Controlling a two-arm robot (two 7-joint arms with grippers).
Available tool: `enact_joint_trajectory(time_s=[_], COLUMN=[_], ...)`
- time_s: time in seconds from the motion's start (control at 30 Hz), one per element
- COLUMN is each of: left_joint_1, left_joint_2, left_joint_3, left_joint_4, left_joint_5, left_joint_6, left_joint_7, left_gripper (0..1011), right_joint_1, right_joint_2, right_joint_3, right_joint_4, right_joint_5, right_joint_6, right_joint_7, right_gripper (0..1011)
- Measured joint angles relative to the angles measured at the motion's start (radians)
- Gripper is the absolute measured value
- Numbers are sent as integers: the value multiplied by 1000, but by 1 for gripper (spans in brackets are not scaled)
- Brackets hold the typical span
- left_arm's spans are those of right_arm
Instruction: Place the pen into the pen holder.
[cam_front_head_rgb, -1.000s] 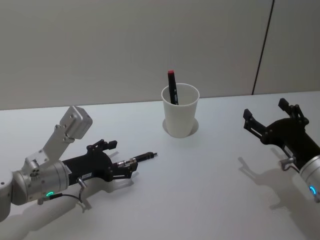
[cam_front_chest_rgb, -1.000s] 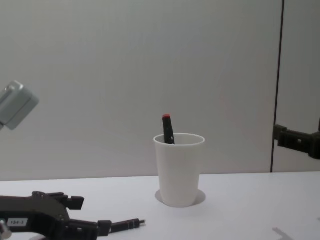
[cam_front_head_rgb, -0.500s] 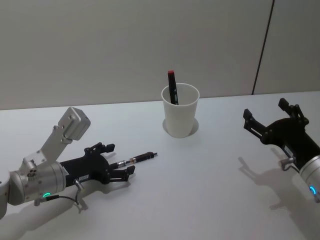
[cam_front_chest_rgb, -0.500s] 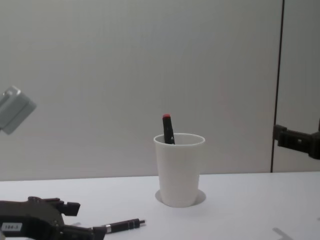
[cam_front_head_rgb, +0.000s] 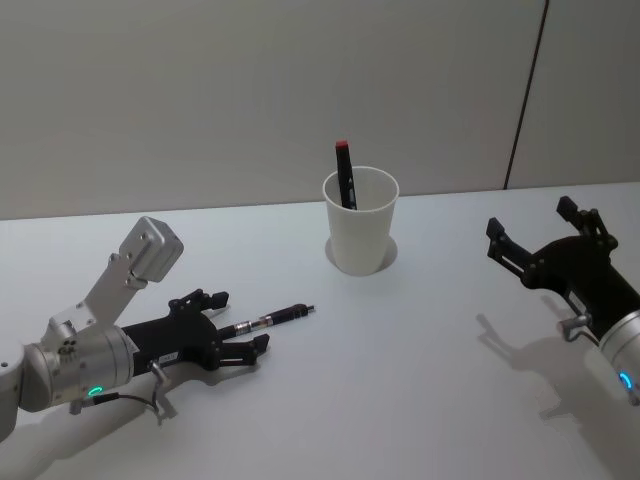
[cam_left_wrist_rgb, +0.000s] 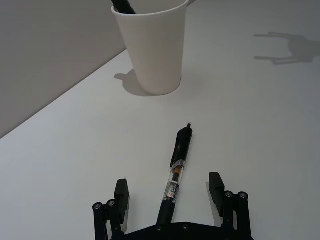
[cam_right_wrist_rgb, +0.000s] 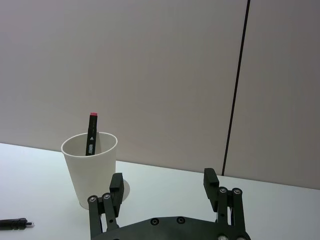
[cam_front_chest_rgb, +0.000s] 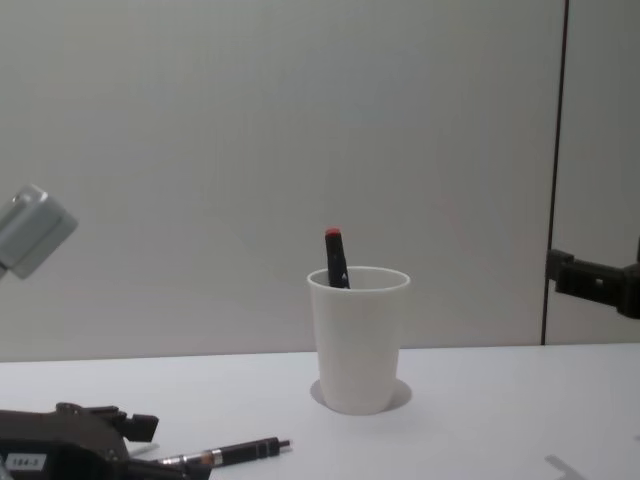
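We see pen (cam_front_head_rgb: 272, 319) lying flat on desk (cam_front_head_rgb: 420, 385): slim, black front section, clear middle barrel with printed label, dark clicker end aimed roughly toward pen holder (cam_front_head_rgb: 360, 238). Pen's front end sits between spread fingers of left claw (cam_front_head_rgb: 238, 321); neither finger touches it. We note pen holder is plain white tapered paper cup with rolled rim, upright, toward desk's far side, apart from pen. Inside it, black marker with red cap (cam_front_head_rgb: 345, 176) leans against rim, top sticking out.

even, soft light; faint shadows
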Motion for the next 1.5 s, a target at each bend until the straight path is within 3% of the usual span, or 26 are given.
enact_joint_trajectory(time_s=[0.97,1.3,1.5], left_joint_1=[-12,-13,-13], left_joint_2=[0,0,1], left_joint_3=[5,5,5], left_joint_4=[23,25,25], left_joint_5=[-13,-14,-14], left_joint_6=[21,23,23], left_joint_7=[-36,-41,-42], left_gripper=[1001,786,594], right_joint_1=[0,0,0], right_joint_2=[0,0,0], right_joint_3=[0,0,0], right_joint_4=[0,0,0], right_joint_5=[0,0,0], right_joint_6=[0,0,0], right_joint_7=[0,0,0], right_gripper=[1002,1002,1002])
